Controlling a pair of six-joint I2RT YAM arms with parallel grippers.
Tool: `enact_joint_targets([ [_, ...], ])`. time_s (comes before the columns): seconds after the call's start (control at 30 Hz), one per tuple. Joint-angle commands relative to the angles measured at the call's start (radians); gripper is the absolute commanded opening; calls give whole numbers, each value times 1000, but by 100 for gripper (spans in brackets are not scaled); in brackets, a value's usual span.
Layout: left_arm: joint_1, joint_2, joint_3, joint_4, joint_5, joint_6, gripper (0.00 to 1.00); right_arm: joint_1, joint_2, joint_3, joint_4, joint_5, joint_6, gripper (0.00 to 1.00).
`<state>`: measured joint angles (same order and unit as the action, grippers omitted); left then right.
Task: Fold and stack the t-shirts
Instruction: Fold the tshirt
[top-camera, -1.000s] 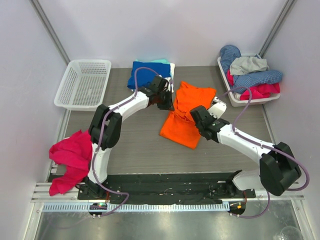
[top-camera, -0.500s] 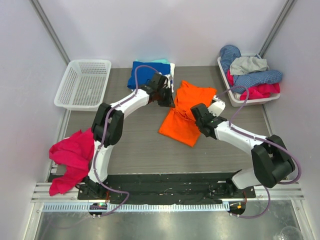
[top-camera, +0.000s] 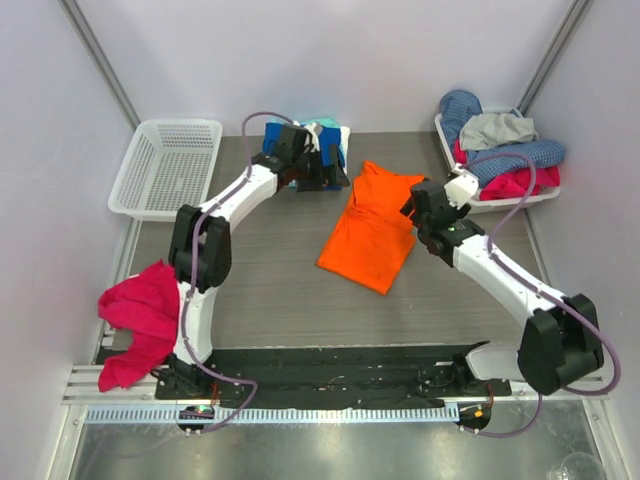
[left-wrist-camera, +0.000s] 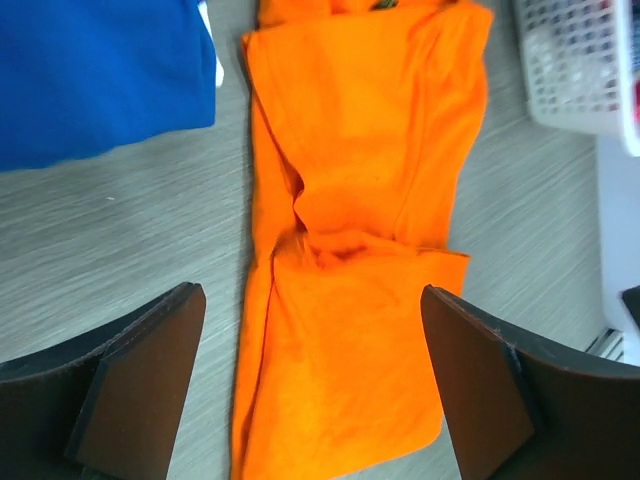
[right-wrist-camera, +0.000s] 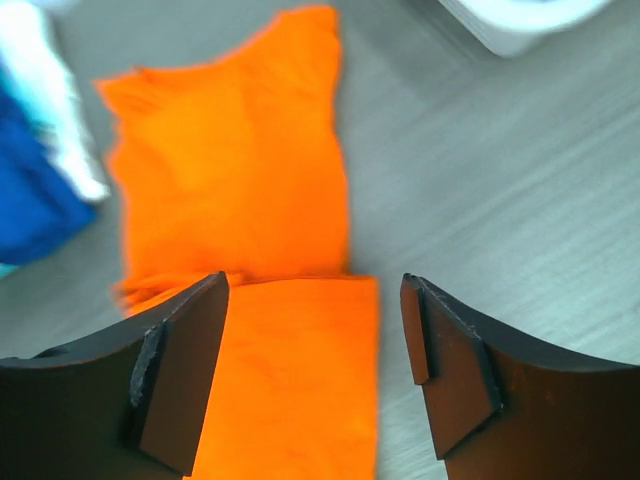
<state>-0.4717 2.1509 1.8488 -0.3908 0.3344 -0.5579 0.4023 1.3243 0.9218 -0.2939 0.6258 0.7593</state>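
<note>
A bright orange t-shirt (top-camera: 370, 235) lies folded lengthwise on the table, its lower half doubled over. Nothing holds it. My left gripper (top-camera: 328, 172) hovers open at the shirt's far left corner, over the edge of the royal blue t-shirt (top-camera: 278, 152). Pale teal and white cloth (top-camera: 332, 132) lies under that blue shirt. In the left wrist view the orange t-shirt (left-wrist-camera: 360, 200) lies well below the open left gripper (left-wrist-camera: 315, 385). My right gripper (top-camera: 415, 208) stands open at the shirt's right edge. In the right wrist view the right gripper (right-wrist-camera: 315, 365) frames the orange t-shirt (right-wrist-camera: 240, 190) below, apart from it.
A white mesh basket (top-camera: 165, 165) stands at the back left. A white bin (top-camera: 470, 195) heaped with blue, grey and pink clothes sits at the back right. A pink garment (top-camera: 140, 320) hangs over the table's front left edge.
Both grippers have opened and let go of the orange t-shirt. The left one has drawn back toward the blue shirt, the right one to the right. The shirt has settled flatter.
</note>
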Motion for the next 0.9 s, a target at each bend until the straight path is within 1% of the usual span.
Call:
enact_joint_targets([
  [0.0, -1, -212, -153, 65, 40, 27, 94, 4, -103, 19, -82, -133, -2, 79],
  [0.07, 1, -278, -267, 90, 32, 29, 94, 16, -157, -50, -90, -178, 40, 80],
  [0.1, -1, -336, -380, 116, 28, 29, 92, 24, -172, -70, -105, -196, 54, 80],
  [0.17, -2, -385, -486, 128, 11, 30, 87, 61, -206, -115, -148, -213, 67, 81],
  [0.2, -4, -435, -584, 148, 8, 27, 86, 76, -215, -126, -168, -209, 89, 81],
  [0.23, -10, -457, -630, 159, 5, 23, 84, 85, -226, -136, -181, -207, 98, 81],
  [0.27, -16, -482, -711, 180, -4, 20, 82, 110, -253, -161, -201, -209, 110, 82],
  [0.33, -34, -534, -776, 193, -26, 19, 80, 134, -284, -184, -211, -224, 144, 82],
  [0.37, -41, -543, -824, 201, -31, 16, 77, 156, -301, -207, -215, -231, 153, 82],
  [0.43, -54, -560, -862, 214, -46, 9, 75, 177, -304, -233, -215, -264, 201, 82],
  [0.57, -64, -560, -925, 256, -52, -5, 72, 271, -306, -316, -151, -279, 281, 82],
  [0.73, -64, -528, -919, 285, -44, -5, 70, 319, -284, -377, -71, -276, 360, 82],
  [0.87, -64, -488, -890, 300, -25, -5, 68, 325, -263, -388, -48, -272, 371, 82],
])
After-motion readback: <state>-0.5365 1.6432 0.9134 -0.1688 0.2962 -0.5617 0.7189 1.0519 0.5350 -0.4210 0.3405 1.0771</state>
